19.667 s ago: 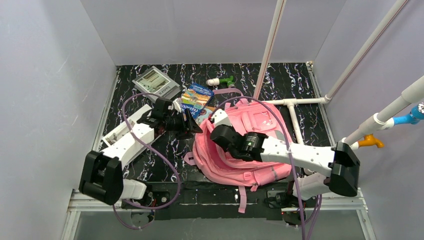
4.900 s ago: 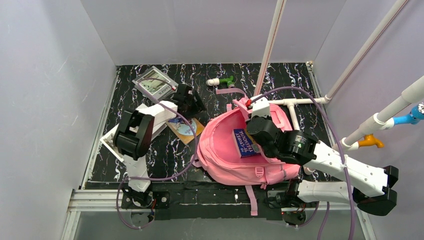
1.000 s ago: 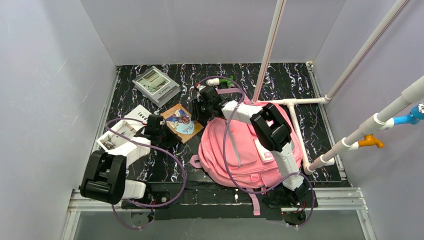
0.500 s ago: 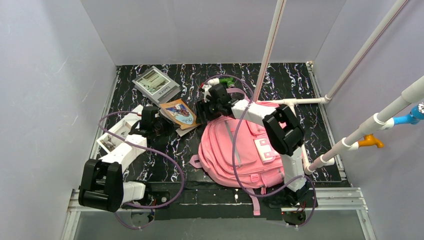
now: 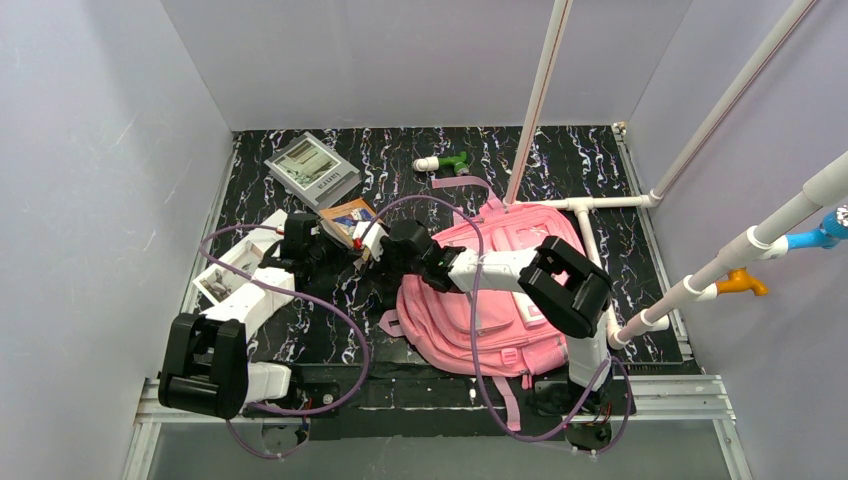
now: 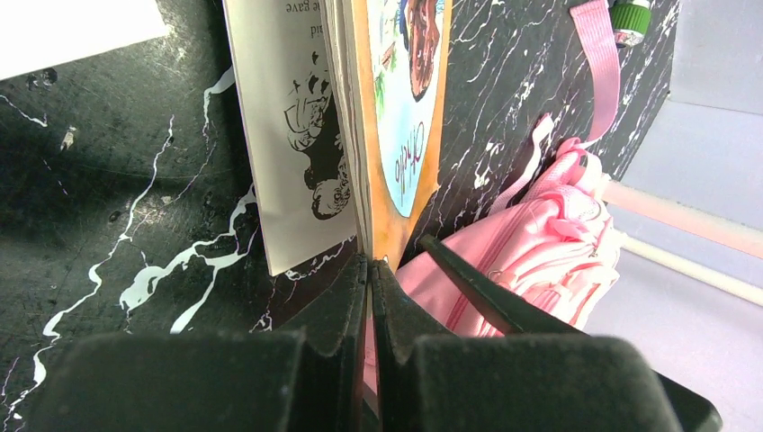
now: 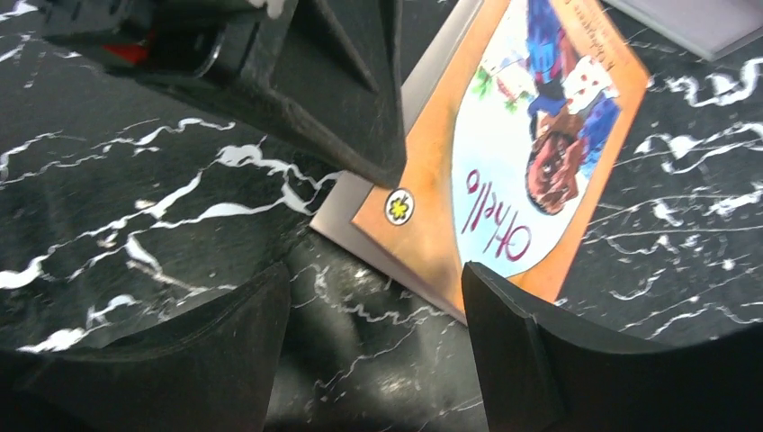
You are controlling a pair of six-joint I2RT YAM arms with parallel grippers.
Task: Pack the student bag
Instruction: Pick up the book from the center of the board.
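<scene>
Left wrist view | left fingers (image 6: 342, 306) clenched on Othello book (image 6: 400, 108) corner | right fingers (image 7: 513, 360) spread, empty, hovering over its lower edge | student bag (image 5: 470, 322) just beside on tabletop (image 5: 580, 160) | advice: secure right pinch before left lets go.

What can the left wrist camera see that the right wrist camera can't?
Only the left wrist view shows the student bag and a pink strap. Only the right wrist view shows both fingers of the open right gripper and a grey corner. Both show the orange Othello book, the left gripper shut on its edge, and the black marbled table.
</scene>
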